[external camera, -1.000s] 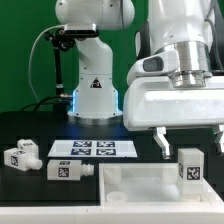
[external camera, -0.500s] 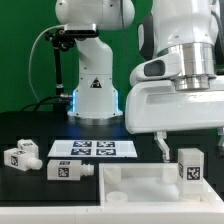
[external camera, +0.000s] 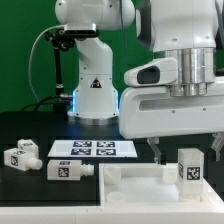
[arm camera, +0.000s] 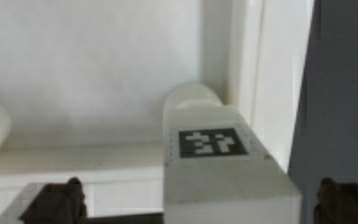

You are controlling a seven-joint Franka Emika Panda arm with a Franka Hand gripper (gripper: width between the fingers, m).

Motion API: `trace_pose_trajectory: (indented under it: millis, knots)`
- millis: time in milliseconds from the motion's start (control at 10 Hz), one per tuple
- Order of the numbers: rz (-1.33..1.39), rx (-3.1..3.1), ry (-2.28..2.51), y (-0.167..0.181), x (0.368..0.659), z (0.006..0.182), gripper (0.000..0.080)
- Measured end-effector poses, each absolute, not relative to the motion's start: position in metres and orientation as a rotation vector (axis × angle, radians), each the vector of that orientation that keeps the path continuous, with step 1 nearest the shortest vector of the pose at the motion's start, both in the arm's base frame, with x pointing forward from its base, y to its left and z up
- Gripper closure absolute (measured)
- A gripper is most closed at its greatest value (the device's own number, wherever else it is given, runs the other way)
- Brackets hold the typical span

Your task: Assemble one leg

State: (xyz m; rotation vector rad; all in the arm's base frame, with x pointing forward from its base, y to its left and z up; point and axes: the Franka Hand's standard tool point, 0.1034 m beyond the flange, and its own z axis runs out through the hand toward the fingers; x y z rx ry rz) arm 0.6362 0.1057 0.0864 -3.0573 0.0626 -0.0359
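One leg, a small white block with a black-and-white tag, stands upright on the right part of the large white panel. My gripper hangs open just above it, one finger on each side, not touching it. In the wrist view the leg lies between the two dark fingertips, with its tag facing the camera and the gripper open around it. Three more legs lie on the black table at the exterior view's left, two farther out than the other.
The marker board lies flat on the table behind the panel. The arm's white base stands at the back centre, with cables to its left. The panel's raised rim runs beside the leg.
The gripper has shifted a little toward the exterior view's left and come slightly lower over the standing leg. The legs and the panel have not moved.
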Motion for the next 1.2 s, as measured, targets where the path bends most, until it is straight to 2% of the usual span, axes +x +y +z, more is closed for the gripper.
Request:
trace_pose_trajectory:
  millis: [100, 200, 300, 400, 500, 800, 1000, 1200]
  knots:
    - [-0.036, -3.056, 0.082, 0.1058, 0.6382, 0.0866, 0.0151]
    - [-0.034, -3.056, 0.099, 0.1056, 0.6378, 0.0859, 0.0271]
    - [-0.034, -3.056, 0.100, 0.1055, 0.6378, 0.0859, 0.0271]
    - [-0.033, -3.056, 0.104, 0.1055, 0.6377, 0.0857, 0.0454]
    - [-0.025, -3.041, 0.288, 0.1062, 0.6376, 0.0856, 0.0514]
    - [-0.010, -2.992, 0.609, 0.1067, 0.6375, 0.0855, 0.0514]
    - [0.026, -2.803, 1.136, 0.1071, 0.6379, 0.0852, 0.0514]
    - [0.035, -2.605, 1.470, 0.1055, 0.6390, 0.0837, 0.0514]
